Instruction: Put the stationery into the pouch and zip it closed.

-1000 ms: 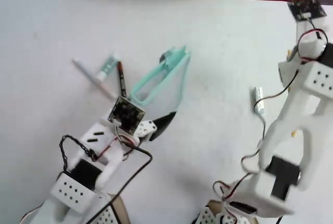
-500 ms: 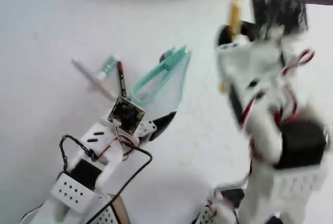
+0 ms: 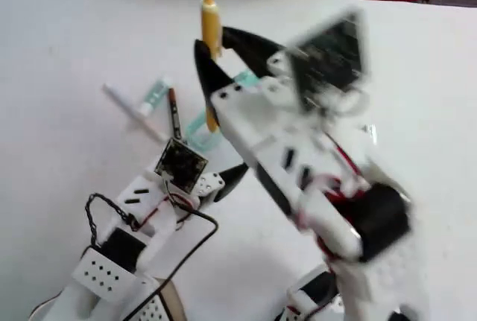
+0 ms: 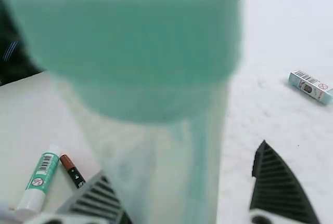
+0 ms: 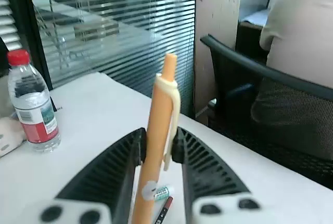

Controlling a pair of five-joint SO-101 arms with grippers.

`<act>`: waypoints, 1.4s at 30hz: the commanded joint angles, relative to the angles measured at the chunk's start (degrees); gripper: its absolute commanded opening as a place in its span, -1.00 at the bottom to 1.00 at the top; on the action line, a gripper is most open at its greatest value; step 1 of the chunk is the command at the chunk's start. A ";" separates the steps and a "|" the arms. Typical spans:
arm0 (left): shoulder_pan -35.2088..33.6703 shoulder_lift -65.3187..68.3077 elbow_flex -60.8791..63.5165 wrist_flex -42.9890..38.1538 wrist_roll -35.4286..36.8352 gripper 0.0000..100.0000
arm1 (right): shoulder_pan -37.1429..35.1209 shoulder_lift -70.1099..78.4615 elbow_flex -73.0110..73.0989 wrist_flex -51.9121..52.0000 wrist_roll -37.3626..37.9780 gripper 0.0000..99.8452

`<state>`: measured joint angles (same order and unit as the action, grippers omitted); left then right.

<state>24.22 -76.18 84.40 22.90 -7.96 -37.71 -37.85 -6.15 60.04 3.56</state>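
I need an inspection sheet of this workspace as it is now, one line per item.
Surface: white table.
Job's things: pouch between the jaws of left gripper; pen in right gripper; tube, marker, box on table.
Clutter: bottle on table.
Grippers: left open; right shut on pen.
Cables: black cable on left arm; red wires on right arm.
Surroundings: chair, blinds.
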 commanded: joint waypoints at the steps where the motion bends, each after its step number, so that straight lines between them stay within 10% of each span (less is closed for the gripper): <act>1: -0.40 0.22 -3.52 -1.14 0.44 -0.40 | -0.66 -2.77 4.84 -5.41 0.00 -0.97; 22: -0.40 0.22 -3.52 -1.49 0.18 -0.40 | -0.75 -19.56 28.04 -9.19 8.18 -0.94; 28: -0.40 0.22 -3.52 -1.49 0.18 -0.40 | -0.75 -20.09 28.84 -7.69 4.48 -0.48; 42: -0.40 0.22 -3.52 -1.41 0.18 -0.40 | -0.31 -19.91 21.80 -3.47 4.48 -0.57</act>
<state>24.22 -76.18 84.40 22.90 -7.96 -38.24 -57.27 17.93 56.00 8.31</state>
